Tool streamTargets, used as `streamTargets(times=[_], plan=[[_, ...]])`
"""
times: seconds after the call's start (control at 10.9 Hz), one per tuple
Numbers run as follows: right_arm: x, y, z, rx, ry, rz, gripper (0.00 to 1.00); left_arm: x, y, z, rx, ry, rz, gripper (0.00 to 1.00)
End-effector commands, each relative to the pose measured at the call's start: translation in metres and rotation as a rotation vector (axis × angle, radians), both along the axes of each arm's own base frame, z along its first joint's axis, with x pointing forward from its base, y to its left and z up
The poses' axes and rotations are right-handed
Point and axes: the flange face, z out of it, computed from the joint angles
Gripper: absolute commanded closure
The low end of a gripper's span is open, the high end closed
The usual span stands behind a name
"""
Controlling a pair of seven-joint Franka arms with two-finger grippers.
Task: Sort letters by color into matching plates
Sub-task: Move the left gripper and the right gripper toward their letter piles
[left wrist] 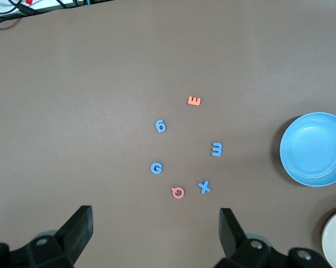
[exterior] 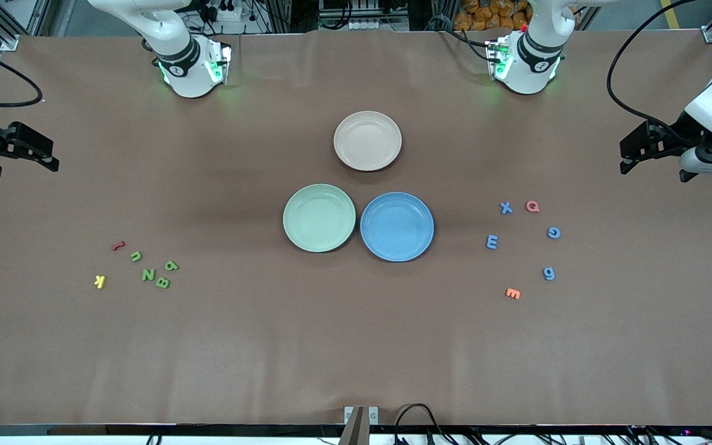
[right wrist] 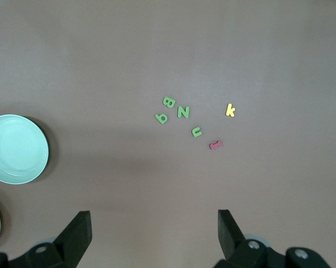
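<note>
A: Plates?
B: Mint green plate [exterior: 319,217] and blue plate [exterior: 397,226] touching side by side mid-table, both empty. Beige plate [exterior: 368,140] near them, closer to the robot bases, also empty.

A: Letters?
B: Four green letters [exterior: 149,274] clustered toward the right arm's end, lying with a red letter [exterior: 118,245] and a yellow K [exterior: 100,281]. Four blue letters [exterior: 492,241] scattered toward the left arm's end, mixed with a pink Q [exterior: 532,206] and an orange E [exterior: 513,293]. None in a plate.

A: Grippers?
B: Left gripper [exterior: 631,151] up over its table end, jaws spread wide, holding nothing. Right gripper [exterior: 28,150] same over its own end: spread wide, holding nothing.
</note>
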Motion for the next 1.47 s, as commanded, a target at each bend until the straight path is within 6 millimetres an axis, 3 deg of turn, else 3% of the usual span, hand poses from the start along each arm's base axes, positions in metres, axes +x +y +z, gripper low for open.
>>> streamTargets(times=[0.0, 0.28, 0.46, 0.92, 1.1, 1.38], plan=[[-0.005, -0.001, 0.007, -0.015, 0.0, -0.004, 0.0, 0.001, -0.002, 0.001, -0.021, 0.005, 0.016, 0.0], [-0.005, -0.001, 0.007, -0.015, 0.0, -0.003, 0.0, 0.002, 0.001, 0.002, -0.021, 0.003, 0.028, 0.0], [-0.005, -0.001, 0.007, -0.016, -0.001, -0.003, 0.0, 0.008, 0.0, -0.015, -0.018, 0.035, 0.042, 0.0], [-0.003, -0.002, 0.007, -0.016, -0.009, -0.004, 0.0, 0.019, 0.003, -0.09, -0.017, 0.075, 0.055, 0.0], [-0.002, -0.002, 0.007, -0.02, -0.01, -0.005, 0.0, 0.021, 0.018, -0.128, -0.022, 0.077, 0.084, 0.0], [0.002, -0.004, 0.005, -0.032, -0.025, -0.008, 0.0, 0.034, 0.018, -0.177, -0.036, 0.115, 0.093, 0.0]])
